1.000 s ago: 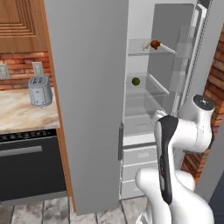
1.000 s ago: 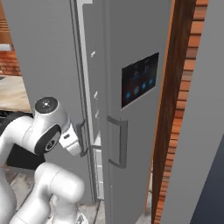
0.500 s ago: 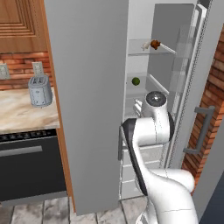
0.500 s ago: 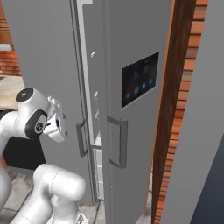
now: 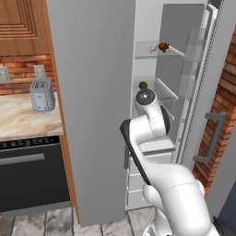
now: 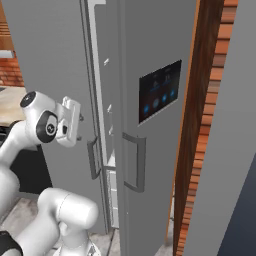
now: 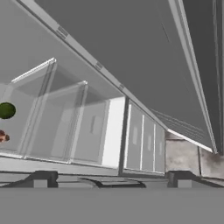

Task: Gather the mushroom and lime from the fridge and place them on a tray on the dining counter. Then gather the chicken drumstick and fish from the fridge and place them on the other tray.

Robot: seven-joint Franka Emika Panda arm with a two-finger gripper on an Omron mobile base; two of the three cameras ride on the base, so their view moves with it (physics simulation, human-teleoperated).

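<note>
We see our gripper [image 7: 109,178] released, holding nothing; the arm hides part of the lime [image 5: 143,85], and the chicken drumstick [image 7: 2,137] is cut off.

Fridge [image 5: 92,92]: its open right door hides most of the interior in the right base view, and the top edge cuts the cabinet off. Lime [image 5: 143,85]: lower part concealed behind the arm's topmost joint. Chicken drumstick [image 5: 162,46]: too small for detail; the pale object touching its left side cannot be identified. In the hand view the drumstick is cut by the left edge. Gripper [image 7: 109,180]: only the two fingertips [image 7: 43,178] show above the bottom band. Toaster [image 5: 42,95]: slots blurred.
</note>
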